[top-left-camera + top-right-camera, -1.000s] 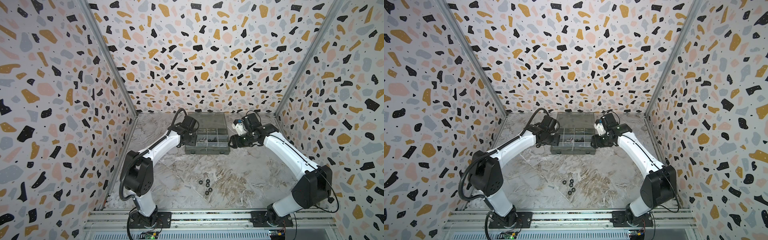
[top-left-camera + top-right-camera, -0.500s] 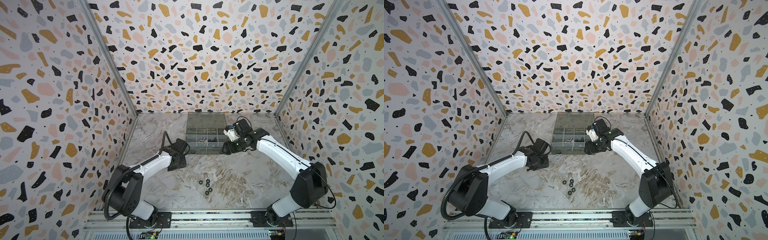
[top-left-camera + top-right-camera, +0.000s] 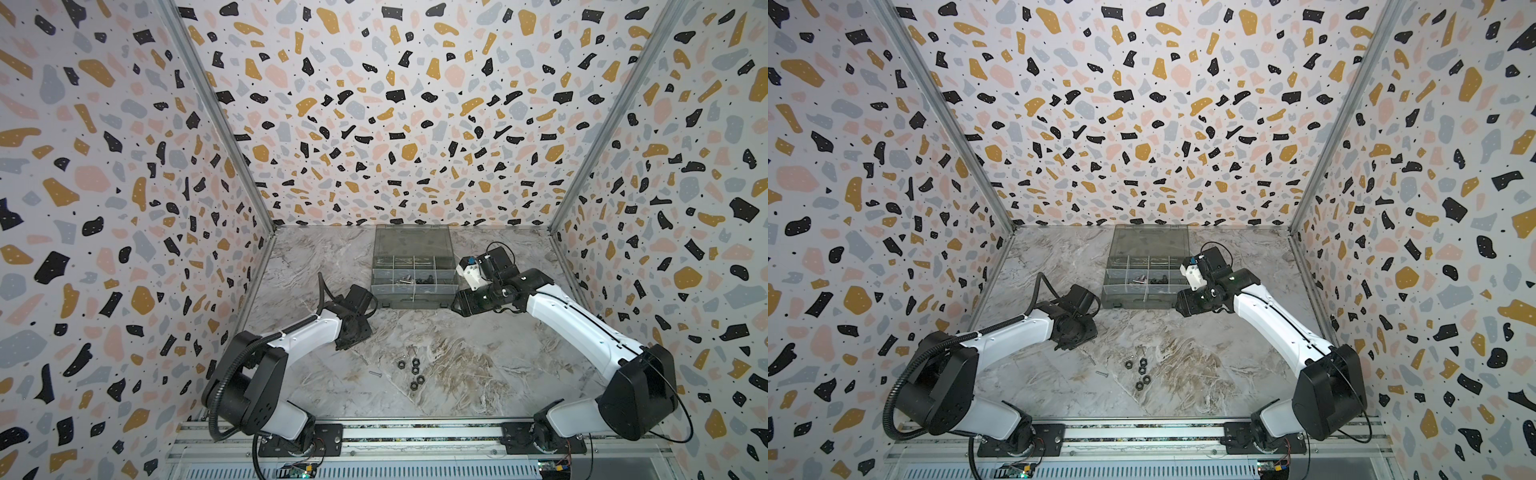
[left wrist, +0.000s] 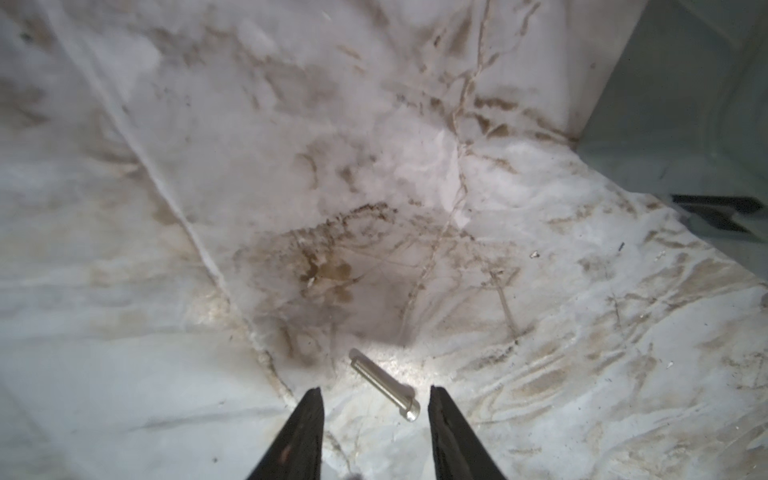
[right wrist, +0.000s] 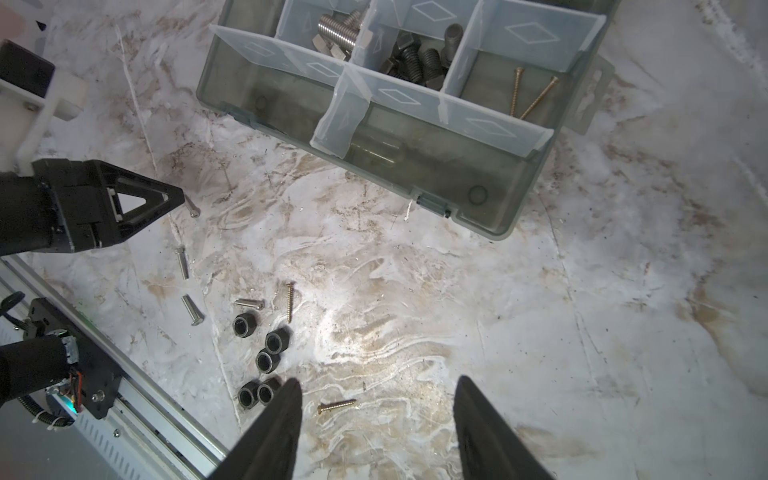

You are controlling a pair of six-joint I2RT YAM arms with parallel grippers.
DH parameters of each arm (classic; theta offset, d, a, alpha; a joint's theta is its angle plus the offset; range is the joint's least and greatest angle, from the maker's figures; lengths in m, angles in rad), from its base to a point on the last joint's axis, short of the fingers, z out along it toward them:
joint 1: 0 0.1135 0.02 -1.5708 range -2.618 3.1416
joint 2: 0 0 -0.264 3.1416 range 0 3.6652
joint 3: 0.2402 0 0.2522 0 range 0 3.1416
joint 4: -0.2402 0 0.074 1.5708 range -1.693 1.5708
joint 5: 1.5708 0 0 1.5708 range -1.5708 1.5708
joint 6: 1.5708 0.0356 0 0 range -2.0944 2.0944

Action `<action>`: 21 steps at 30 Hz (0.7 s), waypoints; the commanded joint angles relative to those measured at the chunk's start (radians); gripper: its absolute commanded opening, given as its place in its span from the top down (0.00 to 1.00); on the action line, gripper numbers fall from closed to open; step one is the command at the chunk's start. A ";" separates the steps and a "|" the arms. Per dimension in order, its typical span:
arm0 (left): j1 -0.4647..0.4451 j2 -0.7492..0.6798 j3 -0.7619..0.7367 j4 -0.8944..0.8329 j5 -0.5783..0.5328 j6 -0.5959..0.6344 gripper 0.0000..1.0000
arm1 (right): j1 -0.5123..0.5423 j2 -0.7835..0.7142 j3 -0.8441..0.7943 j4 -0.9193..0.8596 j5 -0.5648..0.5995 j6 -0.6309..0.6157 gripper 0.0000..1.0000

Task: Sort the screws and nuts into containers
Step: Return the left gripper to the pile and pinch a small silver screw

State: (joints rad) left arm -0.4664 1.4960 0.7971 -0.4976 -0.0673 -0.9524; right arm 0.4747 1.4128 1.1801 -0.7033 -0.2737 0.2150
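Right wrist — nuts (image 5: 266,360) beside screws (image 5: 191,309)

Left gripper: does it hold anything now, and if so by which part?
Nothing is held. The left gripper is open, and a silver screw lies on the table partly between its jaws, touched by neither.

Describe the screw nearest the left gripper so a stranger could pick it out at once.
Start at the grey organiser box, then come toward the loose black nuts. Left of that line, the left gripper points down with a silver screw between its open jaws. Three other silver screws lie nearer the nuts, outside any gripper.
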 commanded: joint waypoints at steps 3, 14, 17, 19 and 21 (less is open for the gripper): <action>0.005 0.037 -0.013 0.030 0.037 -0.040 0.59 | -0.031 -0.037 -0.016 0.011 -0.016 -0.003 0.40; 0.028 0.076 -0.064 0.063 0.083 -0.042 0.79 | -0.041 -0.023 -0.003 0.001 -0.016 -0.003 0.40; 0.034 0.082 -0.079 0.064 0.092 -0.032 0.82 | -0.044 -0.020 0.001 -0.002 -0.017 -0.001 0.40; 0.035 0.092 -0.081 0.050 0.096 -0.011 0.84 | -0.045 -0.019 -0.002 -0.002 -0.019 0.000 0.40; 0.037 0.107 -0.079 0.027 0.099 0.015 0.85 | -0.050 -0.017 -0.007 -0.004 -0.022 0.001 0.40</action>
State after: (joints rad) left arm -0.4366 1.5387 0.7666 -0.4171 0.0040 -0.9745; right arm 0.4320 1.4063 1.1656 -0.6956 -0.2832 0.2150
